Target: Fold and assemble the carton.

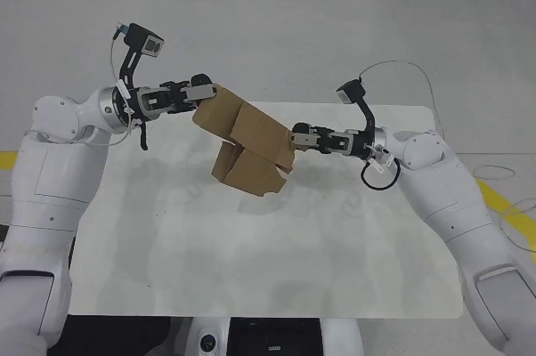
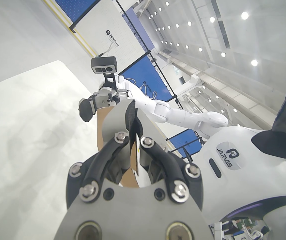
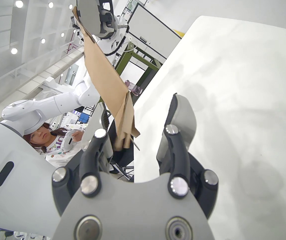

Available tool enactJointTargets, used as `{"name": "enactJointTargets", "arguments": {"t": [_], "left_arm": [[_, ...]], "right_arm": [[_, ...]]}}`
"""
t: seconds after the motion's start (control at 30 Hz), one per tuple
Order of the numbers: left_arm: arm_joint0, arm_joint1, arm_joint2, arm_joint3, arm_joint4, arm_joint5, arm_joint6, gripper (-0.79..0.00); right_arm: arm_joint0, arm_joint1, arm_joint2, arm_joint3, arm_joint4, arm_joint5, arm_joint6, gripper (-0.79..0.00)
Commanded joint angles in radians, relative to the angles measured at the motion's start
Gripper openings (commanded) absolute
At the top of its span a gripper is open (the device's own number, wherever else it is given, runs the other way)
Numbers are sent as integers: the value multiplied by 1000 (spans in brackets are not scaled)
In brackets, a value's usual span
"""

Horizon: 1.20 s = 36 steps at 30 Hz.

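Seen from above, a brown, partly folded carton (image 1: 246, 142) hung in the air over the white table (image 1: 250, 267), in the upper middle of the frame. The left gripper (image 1: 199, 93), at upper left, was clamped on the carton's upper-left end, probably to bear its weight. The right gripper (image 1: 296, 140), right of centre, had its fingers apart around the opposite edge, seemingly ready to take a folding grip.

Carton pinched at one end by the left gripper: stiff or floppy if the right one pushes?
Probably floppy at the creases: the carton bends in folded panels away from the left gripper, shut on one end. Likely light: that edge pinch seems to carry it. A push from the open right gripper would likely hinge it, not slide it.
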Motion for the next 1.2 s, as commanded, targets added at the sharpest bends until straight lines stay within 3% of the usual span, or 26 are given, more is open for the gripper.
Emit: {"name": "enactJointTargets", "arguments": {"t": [0.0,0.27,0.53,0.6,0.67,0.87,0.9,0.97,1.17], "left_arm": [[-2,0,0,5,-1,-1,1,-785],[-7,0,6,7,-5,-1,1,-785],[-6,1,11,10,-9,7,-7,-785],[-8,1,13,18,-8,11,-11,-785],[-10,0,16,27,-10,14,-14,-785],[-19,-2,23,46,-11,19,-19,-785],[-20,-3,23,51,-10,19,-19,-754],[-25,-2,23,64,-5,18,-18,0],[-43,0,4,122,-8,0,0,0]], "right_arm": [[0,6,-2,-5,4,0,0,-219],[1,15,-47,-45,26,13,13,-268],[27,6,-112,-36,54,11,11,-508],[32,8,-124,-40,60,6,6,-680],[35,10,-134,-43,70,4,4,-779],[44,20,-161,-53,92,-3,-3,-785],[45,22,-164,-55,98,-4,-4,-785],[47,26,-170,-60,115,-6,-6,-785],[48,33,-174,-42,196,14,14,-785]]}}
